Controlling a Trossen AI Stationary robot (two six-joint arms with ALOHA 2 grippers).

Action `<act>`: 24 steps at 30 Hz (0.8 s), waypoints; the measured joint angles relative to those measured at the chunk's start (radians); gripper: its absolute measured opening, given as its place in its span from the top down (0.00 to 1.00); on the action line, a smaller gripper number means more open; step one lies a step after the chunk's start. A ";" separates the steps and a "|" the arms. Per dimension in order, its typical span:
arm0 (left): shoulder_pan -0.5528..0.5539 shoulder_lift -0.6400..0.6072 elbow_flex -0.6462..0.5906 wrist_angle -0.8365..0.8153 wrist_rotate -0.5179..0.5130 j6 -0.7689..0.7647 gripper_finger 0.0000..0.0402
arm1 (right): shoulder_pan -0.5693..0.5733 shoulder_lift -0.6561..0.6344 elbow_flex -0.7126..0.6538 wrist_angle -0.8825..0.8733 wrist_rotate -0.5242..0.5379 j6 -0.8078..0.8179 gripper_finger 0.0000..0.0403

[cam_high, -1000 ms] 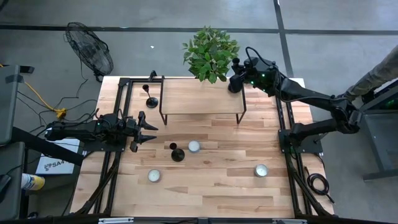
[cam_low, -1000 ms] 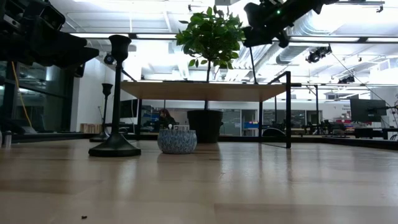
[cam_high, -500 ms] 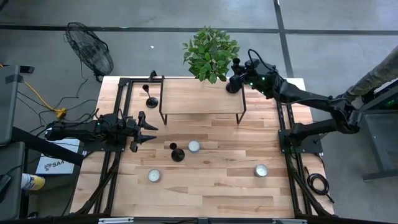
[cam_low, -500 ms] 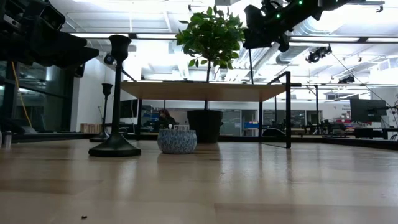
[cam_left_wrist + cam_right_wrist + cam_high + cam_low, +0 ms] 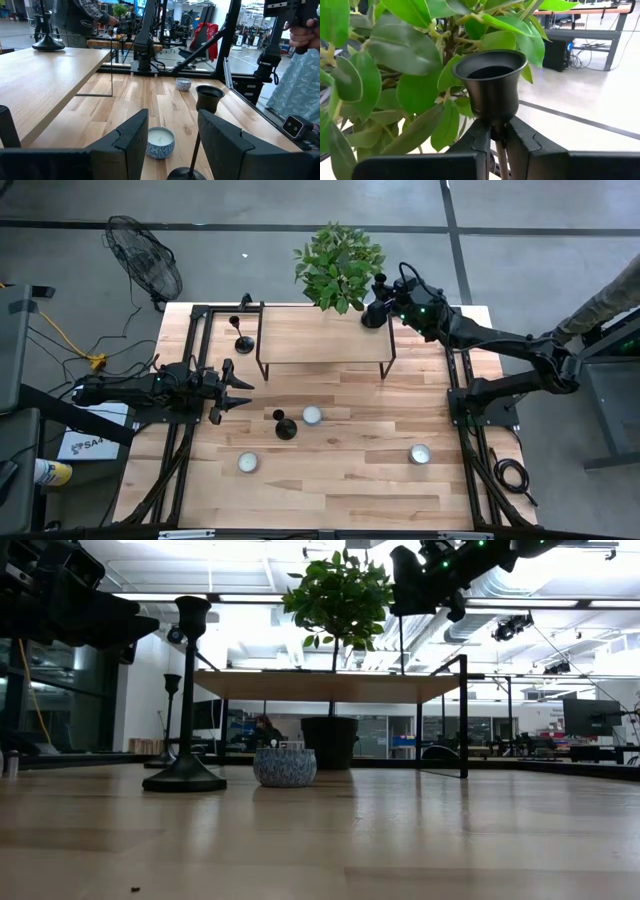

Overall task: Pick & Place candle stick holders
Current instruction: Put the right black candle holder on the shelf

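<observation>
R gripper clamped on candle stick holder stem, upright, cup up (by plant); L gripper half-open, empty.

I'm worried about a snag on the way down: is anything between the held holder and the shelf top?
The right hand grips the holder by its stem, over the shelf's far right corner. The plant crowds it: leaves sit right behind and beside the cup. The shelf top below looks bare, though that spot is partly hidden.
</observation>
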 joint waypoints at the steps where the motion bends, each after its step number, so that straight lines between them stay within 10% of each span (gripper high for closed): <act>1: 0.000 0.000 0.000 0.000 0.000 0.000 0.58 | 0.000 0.000 0.000 -0.002 0.009 0.000 0.94; 24: 0.000 0.000 0.000 0.000 0.000 0.000 0.58 | -0.004 -0.001 0.002 -0.040 0.034 0.055 0.94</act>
